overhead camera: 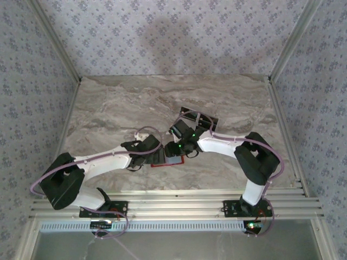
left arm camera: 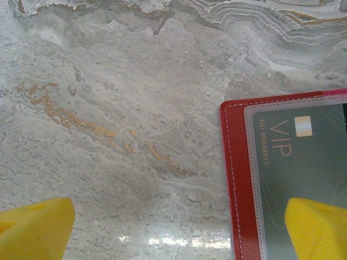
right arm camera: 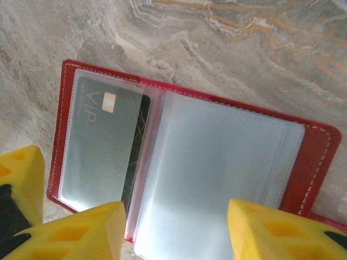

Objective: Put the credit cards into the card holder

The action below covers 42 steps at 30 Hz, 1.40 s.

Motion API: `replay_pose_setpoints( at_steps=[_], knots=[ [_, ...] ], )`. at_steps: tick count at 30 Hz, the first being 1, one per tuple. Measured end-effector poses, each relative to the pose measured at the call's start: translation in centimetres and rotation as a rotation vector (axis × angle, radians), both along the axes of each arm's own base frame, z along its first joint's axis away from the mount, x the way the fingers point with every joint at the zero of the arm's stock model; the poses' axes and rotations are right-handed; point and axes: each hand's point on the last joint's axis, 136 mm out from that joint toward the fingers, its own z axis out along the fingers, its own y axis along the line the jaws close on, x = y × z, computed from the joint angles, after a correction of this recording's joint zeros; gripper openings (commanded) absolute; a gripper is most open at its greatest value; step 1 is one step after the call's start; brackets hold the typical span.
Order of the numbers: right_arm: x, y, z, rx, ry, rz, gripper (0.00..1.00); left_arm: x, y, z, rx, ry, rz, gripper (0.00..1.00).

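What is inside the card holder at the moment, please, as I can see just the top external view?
Observer: The card holder lies open, with one card marked VIP under a clear sleeve.
Operator: Is the next sleeve filled?
Observer: No, the neighbouring sleeve looks empty in the right wrist view.
Operator: How is the left end effector placed?
Observer: The left end effector is open wide, with one yellow fingertip over the sleeved card and the other over bare table.
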Motion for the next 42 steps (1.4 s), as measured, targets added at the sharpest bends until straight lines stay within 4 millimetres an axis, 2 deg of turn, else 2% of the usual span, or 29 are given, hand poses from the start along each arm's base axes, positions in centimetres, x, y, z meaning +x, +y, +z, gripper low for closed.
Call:
replay_pose_setpoints(
  at_steps=[4,7,12,28,33,42],
  knots=[
    [0.9,0.1,0.3,-0.004,-0.017,0.001,0.55,-0.1,0.2,-0.2,0.005,0.004,0.000,1.00],
    [1.3,0.1,-0.3,-0.015,-0.010,0.000,0.55,-0.1,0.3,-0.2,0.009,0.003,0.001,1.00],
    [1.2,0.0,-1.5,-0.030,0.016,0.002,0.55,-0.2,0.3,-0.2,0.007,0.002,0.004,1.00],
    [-0.1,2.3,-1.3,0.055,0.060,0.027,0.55,-0.6,0.3,-0.4,-0.036,-0.013,-0.006,1.00],
    [0.0,2.5,-1.2,0.063,0.063,0.016,0.55,-0.9,-0.6,0.0,-0.126,-0.040,-0.049,1.00],
    [0.0,2.6,-1.2,0.076,0.079,0.000,0.55,-2.2,-3.5,1.2,-0.292,-0.097,-0.190,1.00]
  ],
)
